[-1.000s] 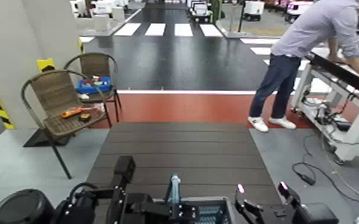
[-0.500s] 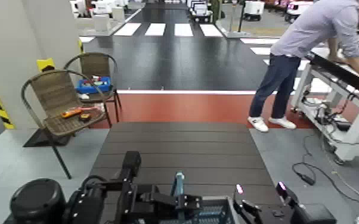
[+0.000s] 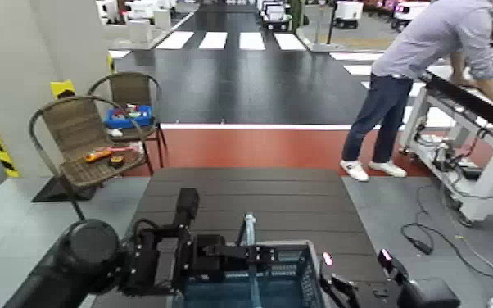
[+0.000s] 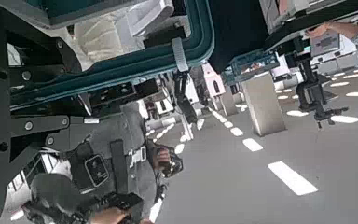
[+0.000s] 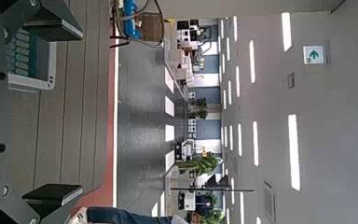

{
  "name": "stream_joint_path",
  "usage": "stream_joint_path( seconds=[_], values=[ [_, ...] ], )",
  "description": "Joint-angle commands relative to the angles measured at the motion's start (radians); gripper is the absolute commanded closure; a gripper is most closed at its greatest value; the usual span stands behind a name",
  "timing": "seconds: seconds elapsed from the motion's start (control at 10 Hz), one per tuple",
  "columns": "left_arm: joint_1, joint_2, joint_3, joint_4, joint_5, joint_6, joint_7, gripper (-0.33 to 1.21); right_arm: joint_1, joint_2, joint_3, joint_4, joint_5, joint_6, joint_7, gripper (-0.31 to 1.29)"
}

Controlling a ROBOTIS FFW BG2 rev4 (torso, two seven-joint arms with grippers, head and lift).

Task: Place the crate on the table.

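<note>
The crate point(image 3: 287, 274), a grey-blue lattice basket with a teal upright handle point(image 3: 250, 231), hangs over the near edge of the dark slatted table point(image 3: 250, 192). My left gripper point(image 3: 221, 252) is shut on the crate at its left side by the handle and holds it up. The teal handle point(image 4: 121, 67) crosses the left wrist view. My right gripper point(image 3: 355, 260) is open and empty just to the right of the crate, its pink-lit fingertips point(image 3: 328, 259) apart. The right wrist view shows the crate's corner point(image 5: 26, 58) and the table slats point(image 5: 79, 112).
Two wicker chairs point(image 3: 78, 139) stand on the left, the far one with a small blue box point(image 3: 127, 118). A person point(image 3: 413, 74) leans over a white workbench point(image 3: 475, 131) on the right. Cables point(image 3: 430, 233) lie on the floor beside the table.
My left arm has come down and moved forward with the crate, which now shows much more and sits farther over the table's near edge. The right gripper has hardly moved.
</note>
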Motion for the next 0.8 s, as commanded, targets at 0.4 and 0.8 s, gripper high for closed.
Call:
stream_joint_path(
  seconds=[0.4,0.8],
  values=[
    [-0.163,-0.032,-0.118,0.181,-0.204,-0.121,-0.184,1.19,-0.009,-0.003,0.008,0.005,-0.007,0.000,0.000,0.15],
    [-0.227,-0.060,-0.142,0.284,-0.224,-0.161,-0.204,1.19,-0.015,-0.005,0.013,0.007,-0.008,0.000,0.000,0.15]
  ],
)
